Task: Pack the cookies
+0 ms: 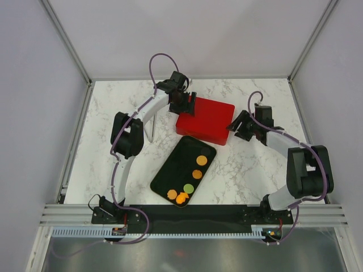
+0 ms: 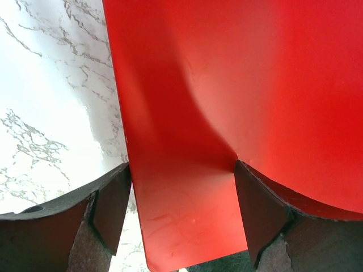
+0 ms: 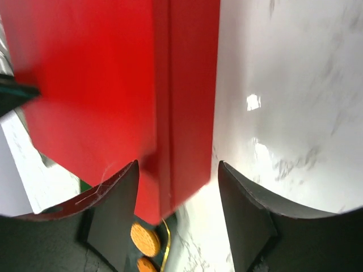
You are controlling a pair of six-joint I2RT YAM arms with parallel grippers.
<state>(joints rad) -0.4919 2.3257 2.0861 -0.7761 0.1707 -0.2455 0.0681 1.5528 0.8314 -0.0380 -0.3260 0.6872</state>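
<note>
- Cookies [image 1: 197,174] lie loose on the black tray [image 1: 170,167] at the near middle of the table: four orange discs and a green one. None is packed yet.
- The red box [image 1: 207,119] sits just beyond the tray, seemingly closed.
- The left gripper [image 1: 186,106] straddles its far-left corner and the right gripper [image 1: 235,128] its right corner.
- Each pair of fingers [image 2: 110,209] stands apart with red box in the gap. Whether the left pair presses on it cannot be told from its wrist view; the right pair does not yet.
- The step in hand is probably opening the box. It calls for both arms rising together and level, so the lid comes off straight without dragging the base towards the tray.
- The tabletop [image 1: 255,170] is glossy white marble-patterned, showing glare, so the box could slide on it.
- Plain white walls [image 1: 198,34] and metal corner posts enclose the table.
</note>
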